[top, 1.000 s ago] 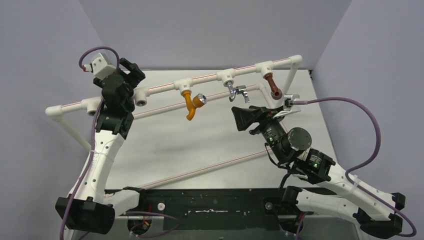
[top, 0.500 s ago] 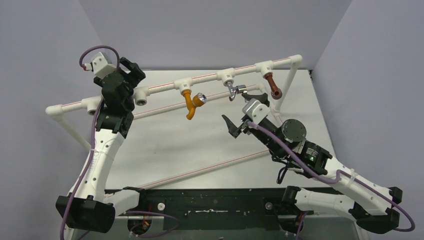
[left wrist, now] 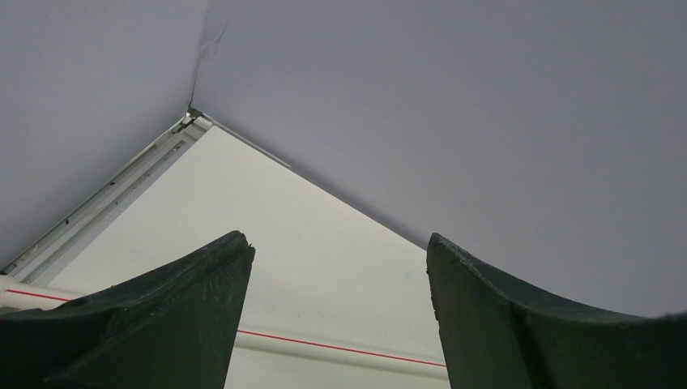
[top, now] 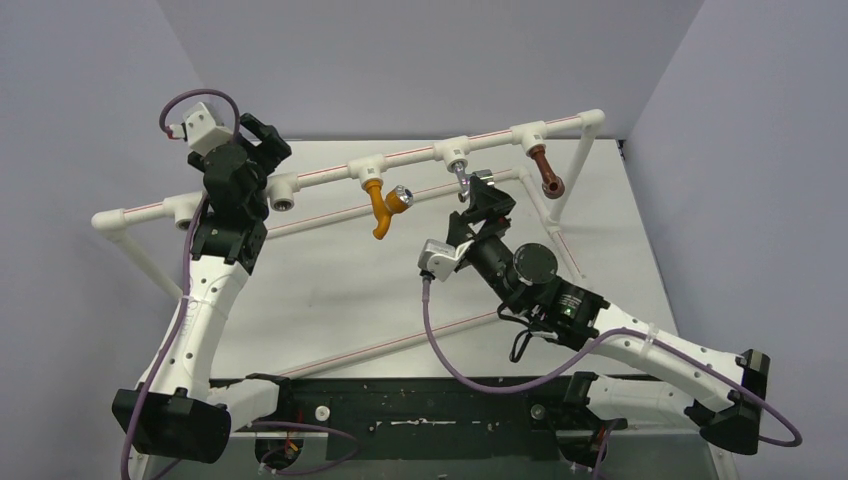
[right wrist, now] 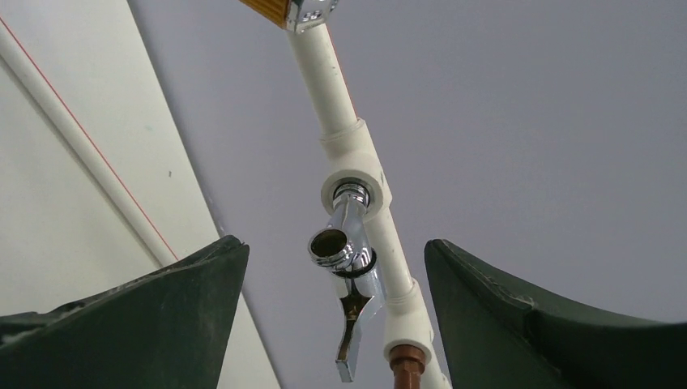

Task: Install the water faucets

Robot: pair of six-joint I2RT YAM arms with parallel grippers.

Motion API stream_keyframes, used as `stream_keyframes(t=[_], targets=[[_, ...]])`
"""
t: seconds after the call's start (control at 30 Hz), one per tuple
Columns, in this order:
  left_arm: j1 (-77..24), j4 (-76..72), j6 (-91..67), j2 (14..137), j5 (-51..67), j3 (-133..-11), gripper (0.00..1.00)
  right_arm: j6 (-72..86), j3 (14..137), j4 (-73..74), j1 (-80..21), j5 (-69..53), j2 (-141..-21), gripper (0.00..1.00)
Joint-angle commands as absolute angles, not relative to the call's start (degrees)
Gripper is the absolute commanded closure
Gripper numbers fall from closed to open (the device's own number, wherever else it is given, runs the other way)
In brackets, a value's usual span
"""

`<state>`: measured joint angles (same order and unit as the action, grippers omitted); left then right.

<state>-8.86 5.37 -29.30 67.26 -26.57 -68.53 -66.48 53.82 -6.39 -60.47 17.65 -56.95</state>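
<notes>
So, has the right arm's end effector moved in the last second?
Yes. The right end effector has swung up the overhead view toward the white pipe, and now sits open right at the silver tap hanging from it.

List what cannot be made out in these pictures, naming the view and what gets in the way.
- Silver faucet, top view: lever mostly covered by the right gripper.
- Brown faucet, right wrist view: cut off by the bottom edge, spout unseen.
- Orange faucet, right wrist view: only a sliver at the top edge.
- How far each faucet is screwed in, top view: too small to tell.
</notes>
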Motion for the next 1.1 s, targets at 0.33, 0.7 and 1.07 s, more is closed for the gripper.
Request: stream_keyframes(t=[0.33,0.7,1.07], targets=[[-9.38,19.75,-28.91,72.86,-22.94,-64.36,0.24,-78.07,53.93,-21.90,-57.13,27.95,-63.66,0.36],[-9.33,19.80,-29.00,73.04,-22.76,-64.44,0.24,-73.62,53.85,-22.59,-55.11,26.60,-64.37,0.76],[-9.33,19.87,-29.00,72.87,-22.88,-64.51,0.24,-56.92,52.33,-30.15,-54.85,28.02,-64.86,1.00]])
